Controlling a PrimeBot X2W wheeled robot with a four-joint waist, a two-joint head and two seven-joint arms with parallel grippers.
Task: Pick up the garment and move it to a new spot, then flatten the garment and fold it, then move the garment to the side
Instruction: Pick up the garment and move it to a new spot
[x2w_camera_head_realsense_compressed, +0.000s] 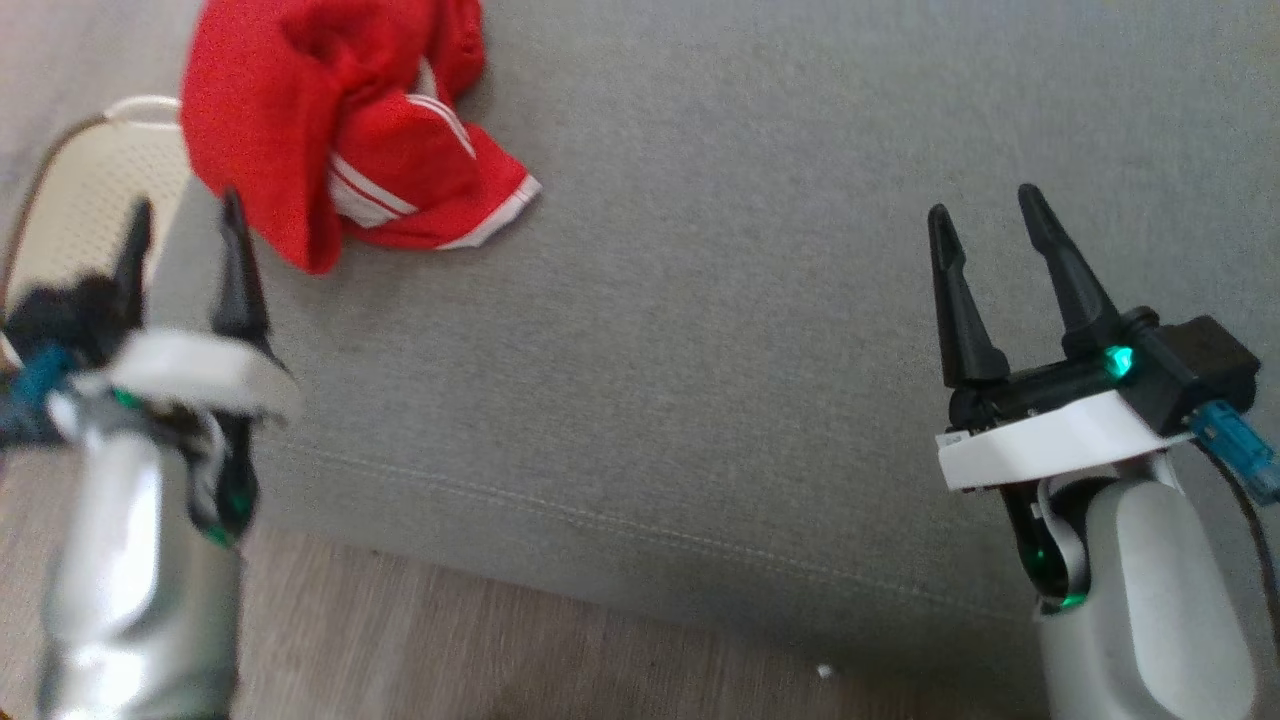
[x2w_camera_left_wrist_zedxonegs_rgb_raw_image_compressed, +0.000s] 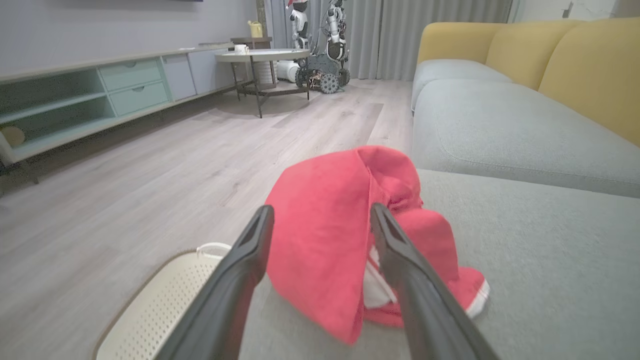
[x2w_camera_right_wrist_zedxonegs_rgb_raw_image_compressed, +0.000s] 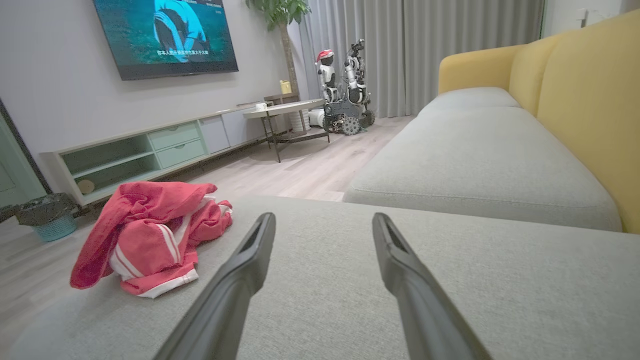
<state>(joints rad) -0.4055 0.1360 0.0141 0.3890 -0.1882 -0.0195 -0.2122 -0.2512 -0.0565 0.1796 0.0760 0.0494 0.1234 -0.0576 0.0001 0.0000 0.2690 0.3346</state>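
Red garment (x2w_camera_head_realsense_compressed: 330, 120) near left edge, grey sofa seat (x2w_camera_head_realsense_compressed: 700, 300) stretching rightward, both jaws wide

Your left end effector (x2w_camera_head_realsense_compressed: 186, 215) sits at 9 o'clock in the head view. It is motion-blurred, and its 2 fingers (x2w_camera_head_realsense_compressed: 240, 275) are spread and point to 12. Your right end effector (x2w_camera_head_realsense_compressed: 983, 205), at 3 o'clock, is equally spread and empty, leaning toward 11.

A line of white subtitles (x2w_camera_right_wrist_zedxonegs_rgb_raw_image_compressed: 182, 52) crosses the television (x2w_camera_right_wrist_zedxonegs_rgb_raw_image_compressed: 165, 37) screen; the characters are too small to read.
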